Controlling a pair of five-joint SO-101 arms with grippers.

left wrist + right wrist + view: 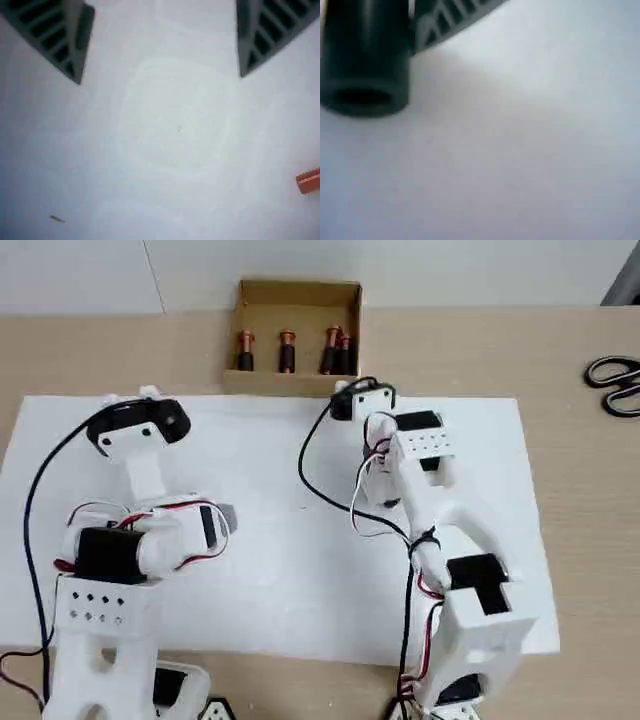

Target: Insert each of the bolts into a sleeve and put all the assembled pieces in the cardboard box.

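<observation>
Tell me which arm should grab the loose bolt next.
Left. Its gripper is open over the white mat with the bolt close by, while the right gripper holds a sleeve.

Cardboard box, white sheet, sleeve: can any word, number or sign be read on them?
None can be read.
The cardboard box, the white sheet and the black sleeve show no print.
The small dark mark on the sheet is too small to tell.

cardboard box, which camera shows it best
High view: the cardboard box sits whole just beyond the white sheet, with four assembled pieces standing inside. Both wrist views face the white sheet instead.
</observation>
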